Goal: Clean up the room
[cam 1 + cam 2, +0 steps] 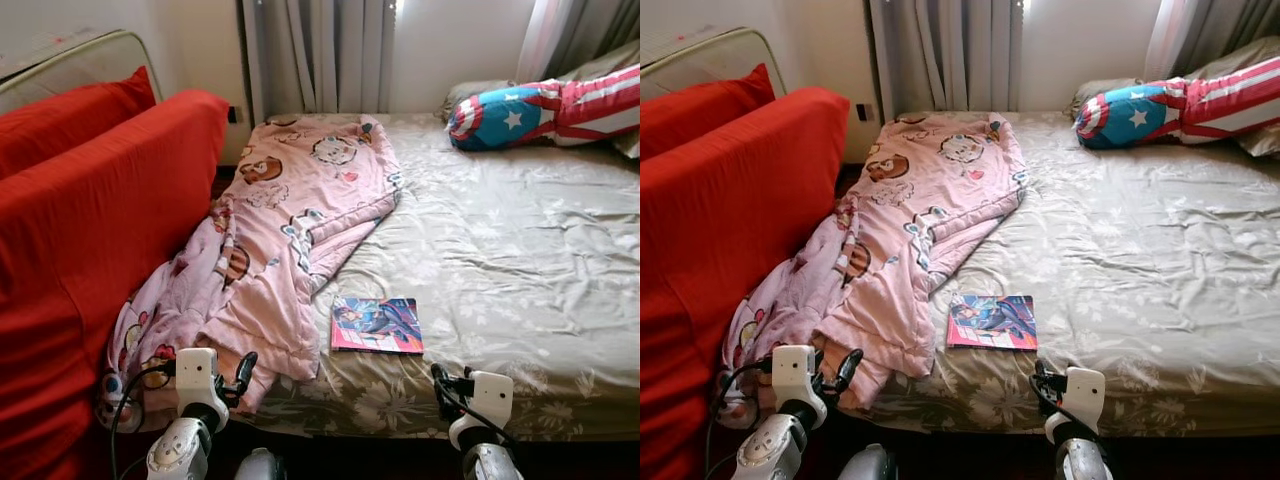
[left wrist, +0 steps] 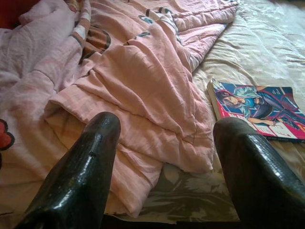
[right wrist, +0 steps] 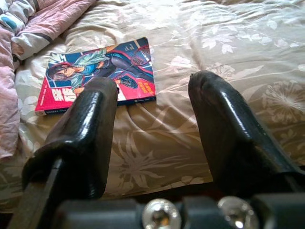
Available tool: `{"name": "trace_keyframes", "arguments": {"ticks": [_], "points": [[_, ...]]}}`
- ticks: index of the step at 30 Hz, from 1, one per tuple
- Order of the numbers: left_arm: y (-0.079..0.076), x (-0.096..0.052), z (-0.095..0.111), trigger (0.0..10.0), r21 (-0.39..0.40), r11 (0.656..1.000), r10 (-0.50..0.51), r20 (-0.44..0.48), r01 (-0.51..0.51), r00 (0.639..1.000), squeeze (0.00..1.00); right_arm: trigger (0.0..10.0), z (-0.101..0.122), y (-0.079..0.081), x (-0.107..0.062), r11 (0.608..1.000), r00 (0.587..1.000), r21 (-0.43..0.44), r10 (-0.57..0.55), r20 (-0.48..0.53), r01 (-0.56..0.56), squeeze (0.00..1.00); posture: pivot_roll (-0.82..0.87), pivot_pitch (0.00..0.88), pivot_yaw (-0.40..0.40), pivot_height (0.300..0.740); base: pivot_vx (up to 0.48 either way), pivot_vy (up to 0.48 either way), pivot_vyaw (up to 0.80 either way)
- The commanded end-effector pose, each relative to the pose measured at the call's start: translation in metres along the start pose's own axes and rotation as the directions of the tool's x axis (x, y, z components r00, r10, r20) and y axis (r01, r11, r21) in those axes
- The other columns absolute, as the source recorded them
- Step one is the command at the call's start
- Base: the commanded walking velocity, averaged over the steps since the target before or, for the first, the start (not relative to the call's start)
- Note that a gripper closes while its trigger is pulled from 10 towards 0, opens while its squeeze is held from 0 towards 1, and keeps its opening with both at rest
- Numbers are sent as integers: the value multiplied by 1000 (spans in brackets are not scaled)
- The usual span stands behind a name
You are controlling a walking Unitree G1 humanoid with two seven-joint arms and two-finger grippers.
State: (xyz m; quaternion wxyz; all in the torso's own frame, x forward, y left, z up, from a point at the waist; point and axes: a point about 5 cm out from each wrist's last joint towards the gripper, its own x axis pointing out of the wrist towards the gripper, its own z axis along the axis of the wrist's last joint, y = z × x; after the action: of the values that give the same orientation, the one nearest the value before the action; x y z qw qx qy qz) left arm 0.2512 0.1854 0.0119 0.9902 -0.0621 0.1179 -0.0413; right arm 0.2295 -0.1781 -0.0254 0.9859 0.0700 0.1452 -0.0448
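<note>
A crumpled pink cartoon-print blanket [image 1: 290,220] lies along the bed's left side and spills over the near left corner. A colourful comic book [image 1: 377,325] lies flat on the grey floral sheet [image 1: 500,260] near the front edge, just right of the blanket. My left gripper [image 2: 164,143] is open, low at the bed's front edge, facing the blanket's hem. Open too is my right gripper [image 3: 152,114], held just before the bed edge, to the right of the book [image 3: 97,74] and short of it. Nothing sits between either pair of fingers.
A red sofa [image 1: 90,230] stands tight against the bed's left side. A star-and-stripes cushion [image 1: 545,108] and grey pillows lie at the head of the bed on the right. Curtains [image 1: 320,55] hang behind. The sheet's right half is bare.
</note>
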Motion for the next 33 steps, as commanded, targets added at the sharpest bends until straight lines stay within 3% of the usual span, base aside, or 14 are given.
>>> {"name": "trace_keyframes", "arguments": {"ticks": [1,9,15,20,33], "points": [[2,1,5,10000,7,1000,1,11,-1,1000,0,10000,-1,2,0,1000,1000,1,5,-4,-5,0,-18,0,27,644,0,0,0],[3,1,5,10000,10,1000,4,7,-5,1000,0,10000,-1,4,0,1000,1000,-15,24,1,-24,0,-17,0,29,644,0,0,0],[3,1,4,10000,9,1000,3,7,-3,1000,0,10000,-1,6,0,999,999,-19,38,6,-38,0,-17,0,30,644,260,0,0],[3,1,4,10000,10,1000,4,7,-5,1000,0,10000,0,7,-1,999,999,-15,45,13,-45,0,-15,0,31,644,287,0,736],[3,1,4,10000,10,1000,4,7,-4,1000,0,10000,-2,7,-1,999,999,4,40,4,-40,0,-17,0,33,644,296,0,0]]}}
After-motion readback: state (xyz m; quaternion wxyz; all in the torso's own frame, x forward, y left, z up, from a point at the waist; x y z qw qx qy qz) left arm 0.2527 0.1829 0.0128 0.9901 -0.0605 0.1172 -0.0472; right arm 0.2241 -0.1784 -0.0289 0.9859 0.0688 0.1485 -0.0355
